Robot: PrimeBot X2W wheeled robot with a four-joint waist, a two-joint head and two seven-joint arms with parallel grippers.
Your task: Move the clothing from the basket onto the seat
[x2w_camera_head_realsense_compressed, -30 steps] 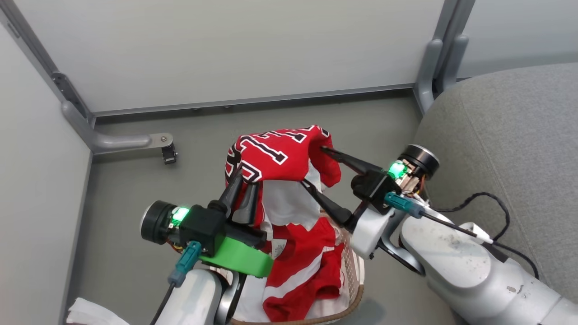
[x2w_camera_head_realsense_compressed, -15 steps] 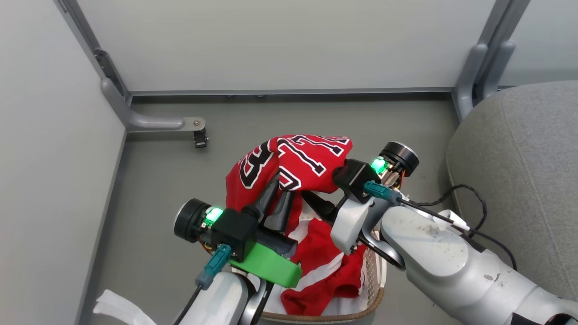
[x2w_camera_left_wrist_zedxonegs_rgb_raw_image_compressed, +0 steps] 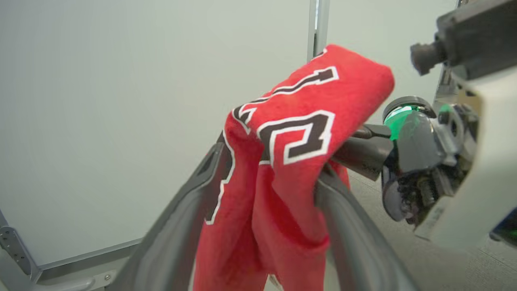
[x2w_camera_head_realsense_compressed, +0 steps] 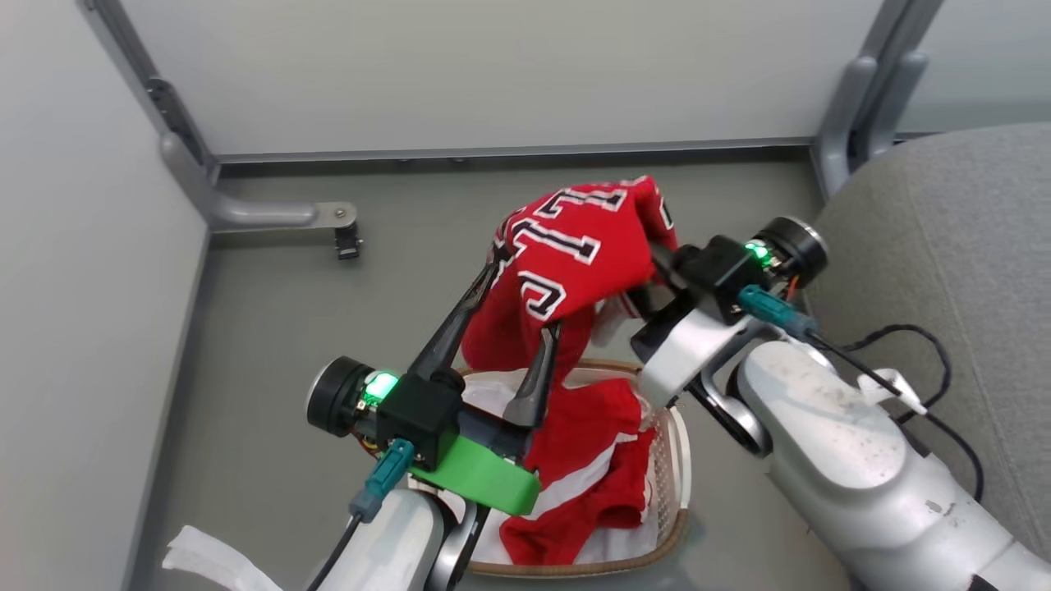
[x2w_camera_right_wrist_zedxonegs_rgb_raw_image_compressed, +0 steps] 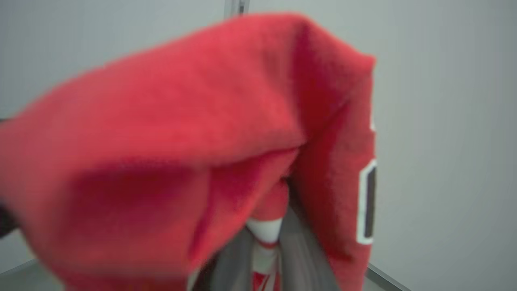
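Grey floor (x2w_camera_head_realsense_compressed: 271, 345), pale walls (x2w_camera_head_realsense_compressed: 493, 74), grey seat (x2w_camera_head_realsense_compressed: 944, 246)

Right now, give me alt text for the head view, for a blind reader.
The right gripper holds a red jersey lifted above the basket, while the left gripper stands open around its folds. Red shorts lie in the basket; the grey seat is at right.

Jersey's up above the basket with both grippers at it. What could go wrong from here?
1. The jersey hangs between the spread fingers of the open left gripper; pulling it toward the seat could snag it there.
2. The right gripper seems to pinch only one fold, so the hanging bulk might slip free.
3. The shorts lie in the basket beneath; a dropped jersey would land on them.
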